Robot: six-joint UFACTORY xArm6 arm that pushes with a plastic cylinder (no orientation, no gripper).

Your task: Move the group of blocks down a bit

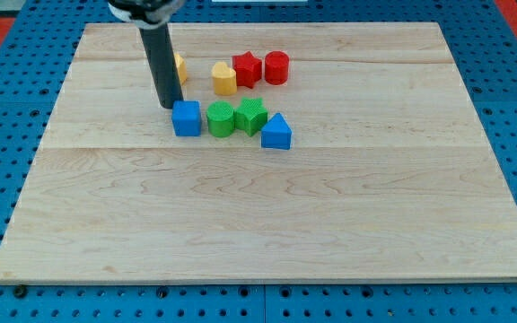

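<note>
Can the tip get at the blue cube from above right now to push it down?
Probably yes: my tip sits just off the blue cube at its upper-left corner, nothing between them. The yellow block lies behind the rod.

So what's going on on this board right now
A robot arm is pushing coloured blocks around a wooden board with a dark rod. My tip sits just above the blue cube, at its upper left corner. Right of the cube lie two green blocks and a blue triangular block. Above them are a yellow block partly hidden behind the rod, another yellow block, a red star and a red cylinder.
</note>
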